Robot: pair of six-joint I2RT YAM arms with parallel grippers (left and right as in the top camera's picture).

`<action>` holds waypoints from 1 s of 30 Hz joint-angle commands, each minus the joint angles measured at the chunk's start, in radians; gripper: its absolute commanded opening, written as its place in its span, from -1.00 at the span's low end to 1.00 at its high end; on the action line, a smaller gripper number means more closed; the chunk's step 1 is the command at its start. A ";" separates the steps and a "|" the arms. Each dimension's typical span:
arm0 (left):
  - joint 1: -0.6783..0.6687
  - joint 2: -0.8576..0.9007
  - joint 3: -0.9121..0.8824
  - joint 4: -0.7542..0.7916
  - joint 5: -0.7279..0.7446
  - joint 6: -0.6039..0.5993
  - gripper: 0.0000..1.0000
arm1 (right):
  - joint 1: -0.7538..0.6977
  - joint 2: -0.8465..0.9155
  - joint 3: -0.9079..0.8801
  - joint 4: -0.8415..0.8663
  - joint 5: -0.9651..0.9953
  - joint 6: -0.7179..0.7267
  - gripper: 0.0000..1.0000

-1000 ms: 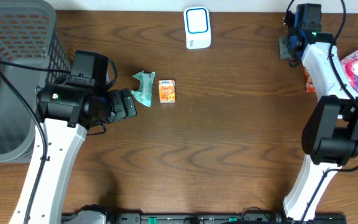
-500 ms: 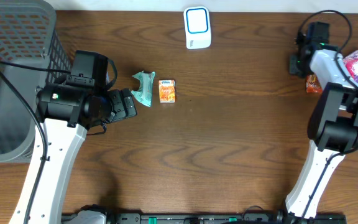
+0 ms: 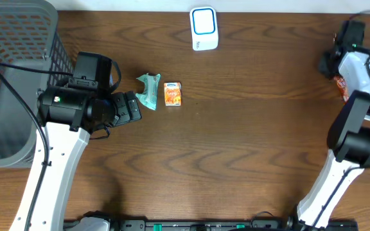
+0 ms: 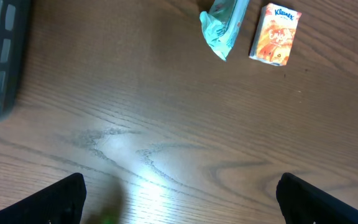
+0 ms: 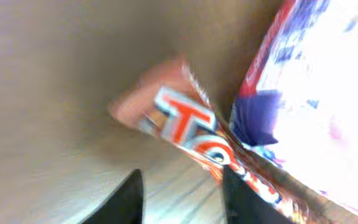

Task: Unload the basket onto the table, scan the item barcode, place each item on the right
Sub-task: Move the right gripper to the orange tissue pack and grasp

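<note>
I am reading right pincer [image 5: 182, 199] jaws apart, empty | orange bar [image 5: 191, 134] just ahead, touching pink packet [image 5: 328, 87] | risk: closing could be catching both | left pincer [image 4: 179, 199] gaping, idle.

overhead looks down, sharing the tissue pack [image 3: 173, 94] with left wrist.

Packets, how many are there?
4. A teal packet and an orange tissue pack lie left of centre; an orange wrapper and a pink bag sit far right, partly under the right arm, which may hide more.
</note>
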 commanded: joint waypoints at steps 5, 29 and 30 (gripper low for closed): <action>0.004 0.004 0.001 -0.003 -0.016 0.010 0.96 | 0.173 -0.206 0.004 -0.048 -0.517 0.025 0.19; 0.004 0.004 0.001 -0.003 -0.017 0.010 0.96 | 0.823 0.011 0.001 -0.040 -0.462 0.280 -0.13; 0.004 0.004 0.001 -0.003 -0.016 0.009 0.96 | 0.832 0.014 0.001 -0.045 -0.435 0.304 -0.12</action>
